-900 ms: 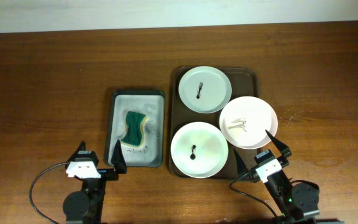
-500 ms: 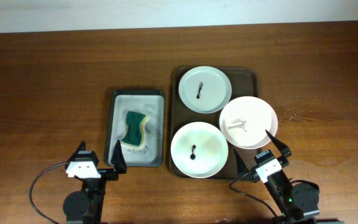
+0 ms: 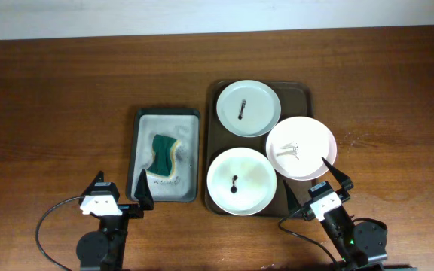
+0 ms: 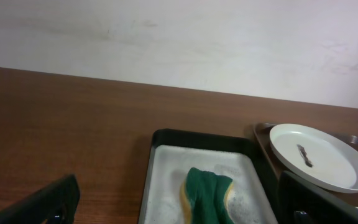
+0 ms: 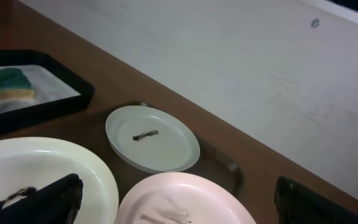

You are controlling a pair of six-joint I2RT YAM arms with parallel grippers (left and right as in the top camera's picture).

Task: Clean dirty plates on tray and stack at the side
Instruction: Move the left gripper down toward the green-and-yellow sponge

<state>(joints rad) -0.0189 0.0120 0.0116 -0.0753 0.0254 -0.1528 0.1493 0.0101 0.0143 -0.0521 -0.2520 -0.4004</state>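
Three white plates lie on the dark brown tray. The far plate and the near plate each have a dark smear. The right plate has a pale smear and overhangs the tray's right rim. My left gripper is open and empty at the near edge, in front of the grey tray. My right gripper is open and empty, just near of the right plate. The right wrist view also shows the far plate and the near plate.
A grey tray left of the brown tray holds a green and yellow sponge; the sponge sits ahead of my left fingers. A pale wall runs behind the table.
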